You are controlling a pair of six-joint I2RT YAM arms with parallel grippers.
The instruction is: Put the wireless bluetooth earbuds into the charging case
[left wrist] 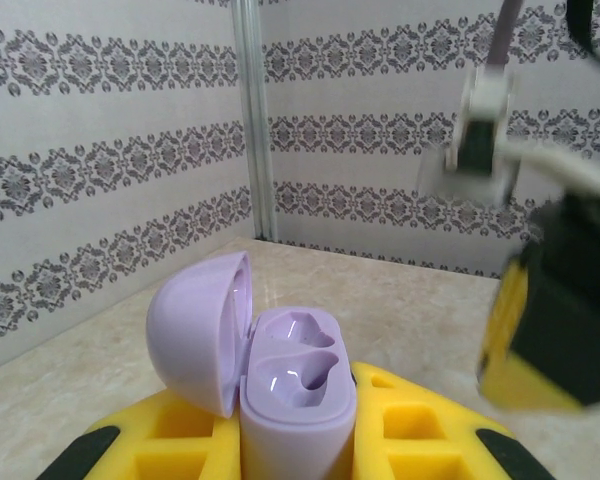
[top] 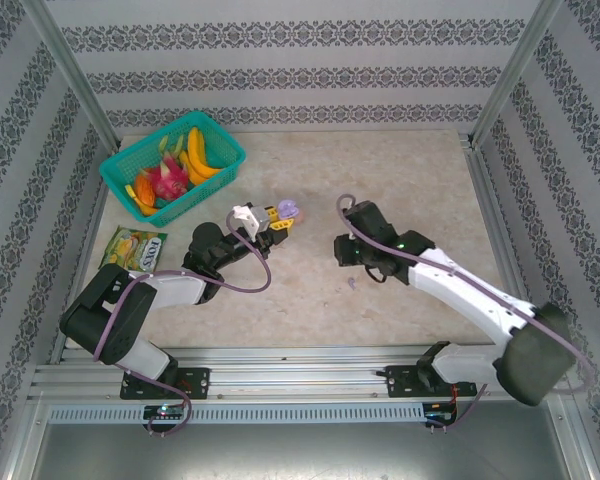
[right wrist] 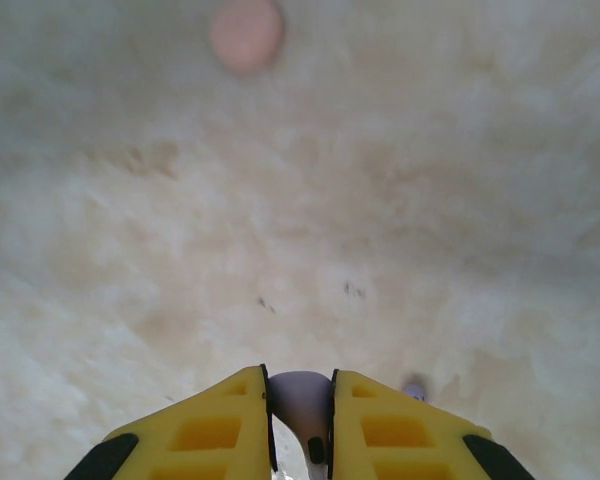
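Left gripper [left wrist: 295,440] is pinching the lilac charging case [left wrist: 298,385] low on its base, yellow fingers [left wrist: 150,445] pressing in from both sides. The lid [left wrist: 200,330] is standing open and both sockets are looking empty.

Right gripper [right wrist: 300,425] is nipping a lilac earbud [right wrist: 299,392] between its fingertips, well above the table [right wrist: 380,200]. A second lilac bud [right wrist: 413,388] is lying on the table below it (small and blurred). Farther off there is a pink round shape [right wrist: 245,32], too blurred to identify.

Risks, as I am judging them:
- The bud is tiny and gripped by little surface. If it is sitting twisted in the pinch, it may not seat in the shaped socket.
- It may be heading for the mirror-image socket, since the bud's handedness is unreadable here.
- The case is held only at its base, so a downward push may tilt it or slide it in the grip.
- A knock on the lid may swing it shut.
- Opening the jaws too early would drop the bud.
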